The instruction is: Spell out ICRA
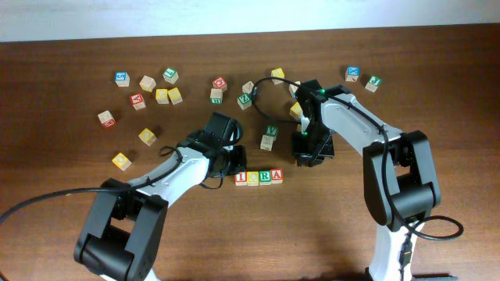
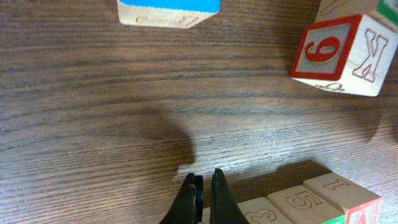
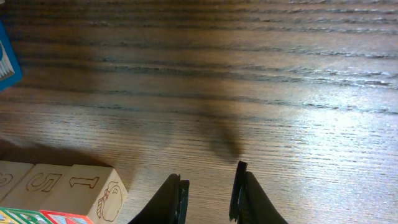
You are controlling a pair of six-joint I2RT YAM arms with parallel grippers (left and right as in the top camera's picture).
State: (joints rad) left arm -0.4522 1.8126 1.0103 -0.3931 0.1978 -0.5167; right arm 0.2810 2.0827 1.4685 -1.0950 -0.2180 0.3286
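Observation:
Four wooden cubes stand side by side in a row near the table's front: the red I, the C, the green R and the red A. My left gripper hovers just behind the row's left end, shut and empty. In the left wrist view the row's sides show carved numbers. To the right of the row, my right gripper stands slightly open with nothing between its fingers. The row's right end lies to its left.
Loose letter cubes lie scattered across the back: a blue one, a yellow one, a green-printed one behind the row, and blue and green ones at the back right. A red 9 cube lies ahead of the left gripper.

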